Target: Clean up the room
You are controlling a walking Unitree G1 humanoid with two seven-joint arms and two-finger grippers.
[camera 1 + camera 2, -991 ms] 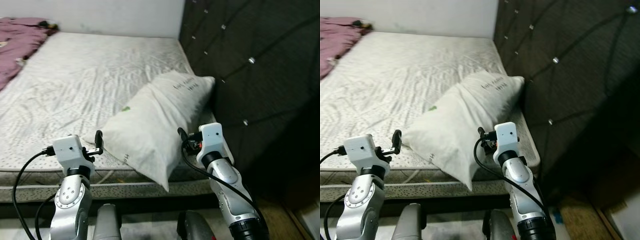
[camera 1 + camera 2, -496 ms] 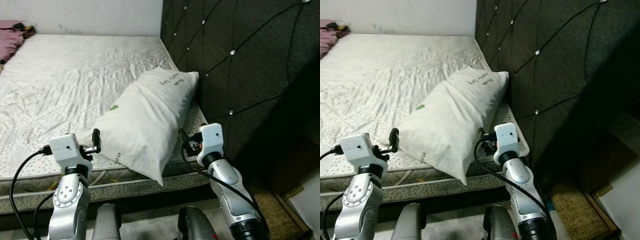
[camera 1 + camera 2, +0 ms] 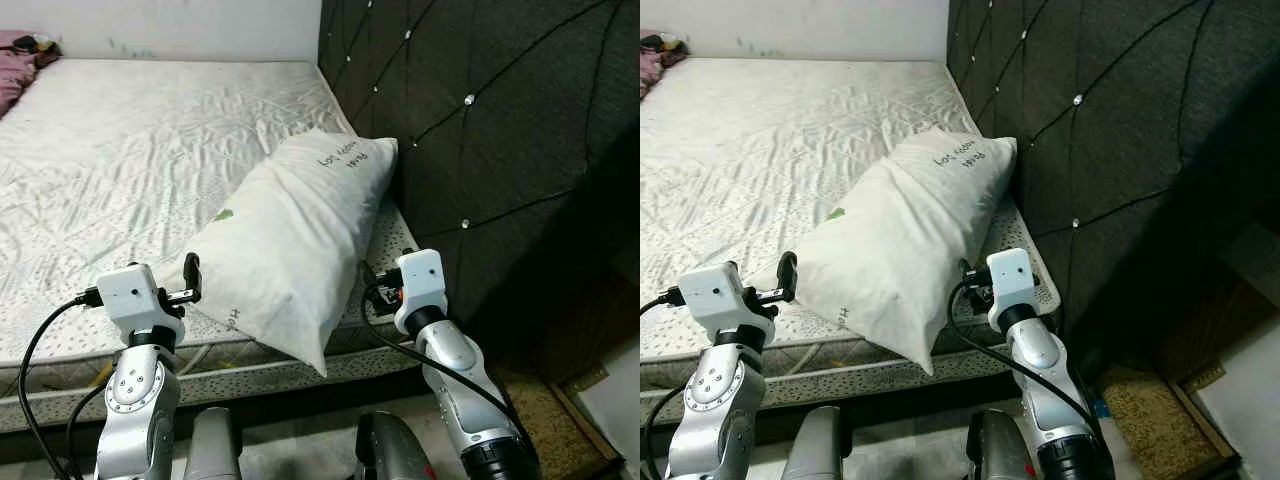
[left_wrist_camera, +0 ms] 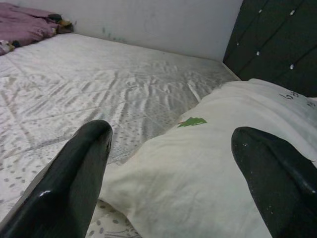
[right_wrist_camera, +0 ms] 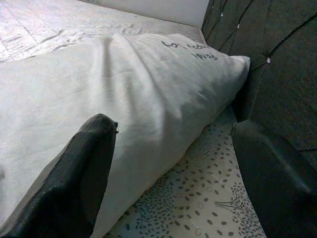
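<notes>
Plump white pillow point(image 3: 290, 250), soft, creased, lying on patterned mattress point(image 3: 120, 160) against tufted dark headboard point(image 3: 480, 130); dark lettering unreadable, small green mark. Left gripper point(image 4: 173, 163) and right gripper point(image 5: 173, 168) spread wide, grasping nothing.

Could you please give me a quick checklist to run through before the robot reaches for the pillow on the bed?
1. Left gripper open: ok.
2. Right gripper open: ok.
3. Pillow lies between both grippers: ok.
4. Pillow free of any grip: ok, neither gripper touches it.
5. Pillow fully supported by the mattress: not ok, its near corner overhangs the edge.
6. Room beside the headboard for the right gripper: cannot tell.
</notes>
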